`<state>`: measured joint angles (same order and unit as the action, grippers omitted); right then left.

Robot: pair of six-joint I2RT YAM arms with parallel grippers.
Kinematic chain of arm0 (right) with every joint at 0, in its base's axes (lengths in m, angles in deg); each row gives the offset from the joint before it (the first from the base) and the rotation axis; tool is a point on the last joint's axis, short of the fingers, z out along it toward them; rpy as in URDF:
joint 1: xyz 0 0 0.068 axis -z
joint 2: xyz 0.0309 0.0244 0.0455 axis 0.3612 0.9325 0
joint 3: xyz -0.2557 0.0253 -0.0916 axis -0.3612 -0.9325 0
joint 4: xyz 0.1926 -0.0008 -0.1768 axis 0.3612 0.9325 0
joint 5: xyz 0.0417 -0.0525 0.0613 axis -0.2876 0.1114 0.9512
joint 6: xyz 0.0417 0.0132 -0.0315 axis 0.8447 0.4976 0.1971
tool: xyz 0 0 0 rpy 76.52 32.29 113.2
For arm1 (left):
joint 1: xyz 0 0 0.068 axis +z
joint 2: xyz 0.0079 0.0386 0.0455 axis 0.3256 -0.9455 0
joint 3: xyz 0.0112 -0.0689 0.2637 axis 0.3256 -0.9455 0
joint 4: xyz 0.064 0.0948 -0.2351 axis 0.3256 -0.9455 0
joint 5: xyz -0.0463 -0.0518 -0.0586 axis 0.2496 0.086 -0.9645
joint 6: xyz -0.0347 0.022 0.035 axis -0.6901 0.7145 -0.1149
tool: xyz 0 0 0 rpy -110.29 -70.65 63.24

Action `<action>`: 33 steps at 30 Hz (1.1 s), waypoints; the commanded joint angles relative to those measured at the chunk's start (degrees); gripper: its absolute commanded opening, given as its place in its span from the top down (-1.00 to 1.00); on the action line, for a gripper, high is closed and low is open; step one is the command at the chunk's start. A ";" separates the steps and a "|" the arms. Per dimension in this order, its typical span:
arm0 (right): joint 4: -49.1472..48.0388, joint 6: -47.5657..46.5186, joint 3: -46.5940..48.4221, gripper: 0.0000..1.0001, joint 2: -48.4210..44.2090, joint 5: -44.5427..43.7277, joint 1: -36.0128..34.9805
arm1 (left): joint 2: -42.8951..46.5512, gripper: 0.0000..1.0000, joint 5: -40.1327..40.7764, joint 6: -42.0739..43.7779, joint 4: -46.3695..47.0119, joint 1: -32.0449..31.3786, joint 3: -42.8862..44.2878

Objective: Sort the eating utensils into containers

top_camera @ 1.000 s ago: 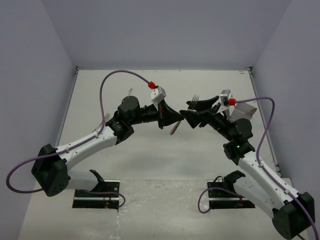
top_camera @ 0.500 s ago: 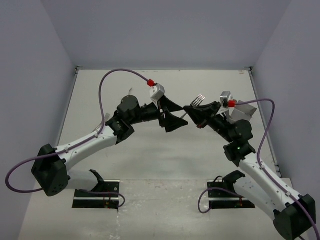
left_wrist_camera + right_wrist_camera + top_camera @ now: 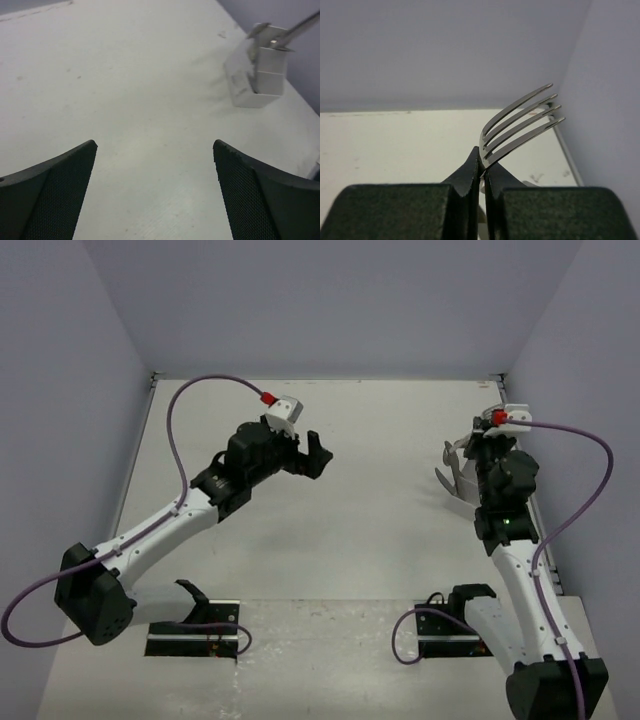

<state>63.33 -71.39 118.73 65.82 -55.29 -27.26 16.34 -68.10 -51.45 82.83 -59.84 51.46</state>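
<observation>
The right pincer [image 3: 482, 167] gripped a fork [image 3: 520, 125], tines upward; it was best lowered straight, handle first, into the translucent box [image 3: 247, 82] just beside it. The left pincer [image 3: 154, 145] stood apart, empty.

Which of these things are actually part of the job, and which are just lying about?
Job: shiny silver metal fork in the right claw; small pale translucent rectangular box; silver utensil leaning in it.
Just there: purple cables; white table.
</observation>
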 commanded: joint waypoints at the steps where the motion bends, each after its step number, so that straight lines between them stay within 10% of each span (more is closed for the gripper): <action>1: 1.92 -7.50 -1.57 1.00 2.38 -8.43 5.02 | -1.41 -1.00 8.06 -0.39 -6.13 8.90 -1.86; 33: -9.61 -10.32 -10.37 1.00 11.37 -9.68 9.08 | -32.97 -0.99 6.72 6.19 2.05 25.28 7.71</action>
<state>55.02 -80.72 106.62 80.72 -65.80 -18.48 -15.98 -60.08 -47.27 81.28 -35.12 57.01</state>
